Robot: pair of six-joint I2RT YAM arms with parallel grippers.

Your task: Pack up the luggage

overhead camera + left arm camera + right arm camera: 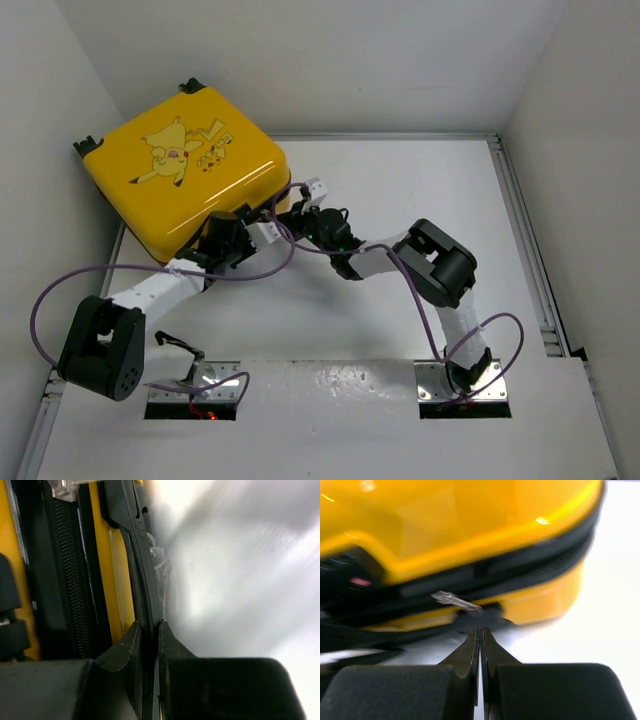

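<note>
The luggage (185,170) is a yellow hard-shell suitcase with a Pikachu cartoon, lying closed at the far left of the table. My left gripper (240,218) is at its near edge. In the left wrist view, this gripper (148,630) is shut on a black strip (134,535) that runs along the yellow shell (117,580) beside the zipper (70,570). My right gripper (292,205) is at the case's near right corner. In the right wrist view, it (480,629) is shut and empty, just below a silver zipper pull (457,601) on the black seam of the shell (470,520).
White walls close in the table (420,200) on the left, back and right. The case's black wheels (88,143) point at the back wall. Purple cables (60,290) loop off both arms. A metal rail (530,250) runs along the right edge.
</note>
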